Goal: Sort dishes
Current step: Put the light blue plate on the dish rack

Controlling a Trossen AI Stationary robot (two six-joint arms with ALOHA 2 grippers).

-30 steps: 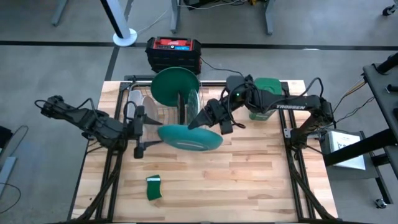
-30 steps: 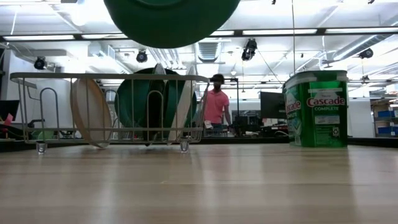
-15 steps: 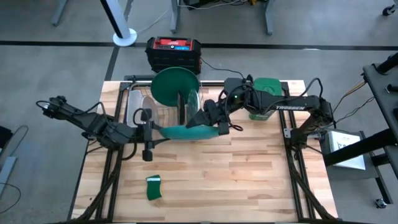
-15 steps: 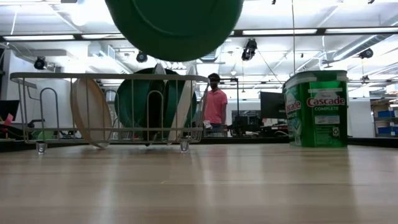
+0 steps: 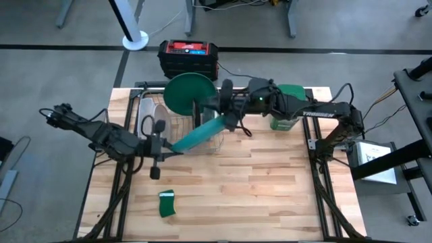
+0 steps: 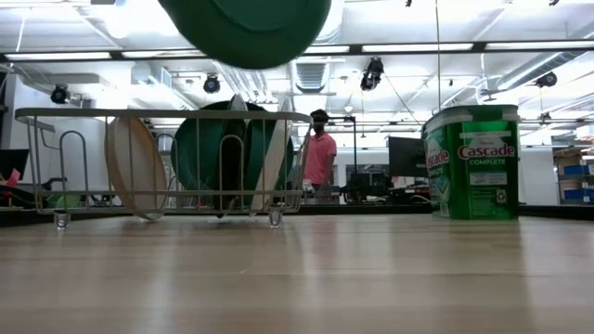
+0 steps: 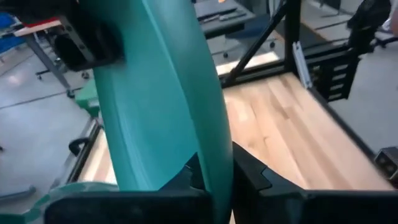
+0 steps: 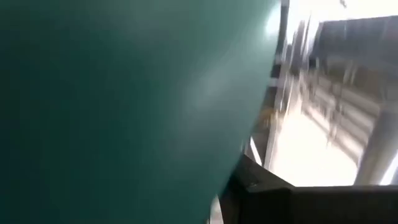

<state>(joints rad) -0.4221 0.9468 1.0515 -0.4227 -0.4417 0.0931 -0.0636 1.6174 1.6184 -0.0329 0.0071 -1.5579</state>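
Teal plate (image 5: 197, 135), one, hangs tilted above the tabletop (image 5: 270, 196), both rims pinched: left pincer (image 5: 164, 146) low, right pincer (image 5: 226, 116) high.

Two dark, nearly black arms are seen, each built of slim tubular links joined by bulkier rounded joint housings. White lettering is printed along the long link of the right arm (image 5: 317, 113), well behind its fingers, and a small green light is lit on the joint housing nearer the fingers. Thin black cables are looped along the rear joints of both arms. The left arm (image 5: 94, 131) ends in flat, angular black fingers (image 7: 249, 174) with stepped, matte inner faces.
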